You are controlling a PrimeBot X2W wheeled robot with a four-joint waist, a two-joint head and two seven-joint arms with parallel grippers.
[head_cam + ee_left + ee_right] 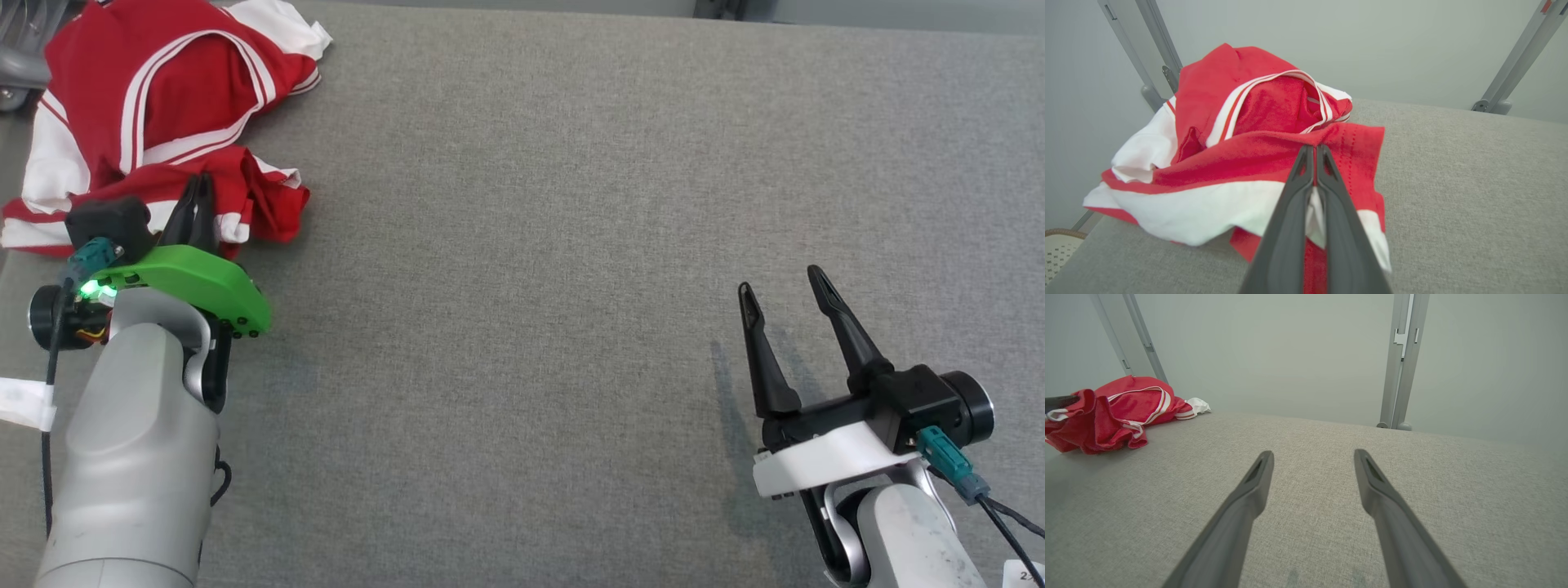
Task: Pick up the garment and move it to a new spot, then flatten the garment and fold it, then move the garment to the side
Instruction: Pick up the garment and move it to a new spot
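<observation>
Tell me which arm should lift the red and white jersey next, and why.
Left. The left gripper is shut on the near edge of the jersey, while the right gripper hangs open over the grey table, well apart from it.

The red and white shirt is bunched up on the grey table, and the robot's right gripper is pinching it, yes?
Not quite. The crumpled red and white fabric garment is bunched up on the grey cloth-covered table, but the left gripper is pinching it, shut on a fold; the left wrist view shows this. The right gripper stands open.
</observation>
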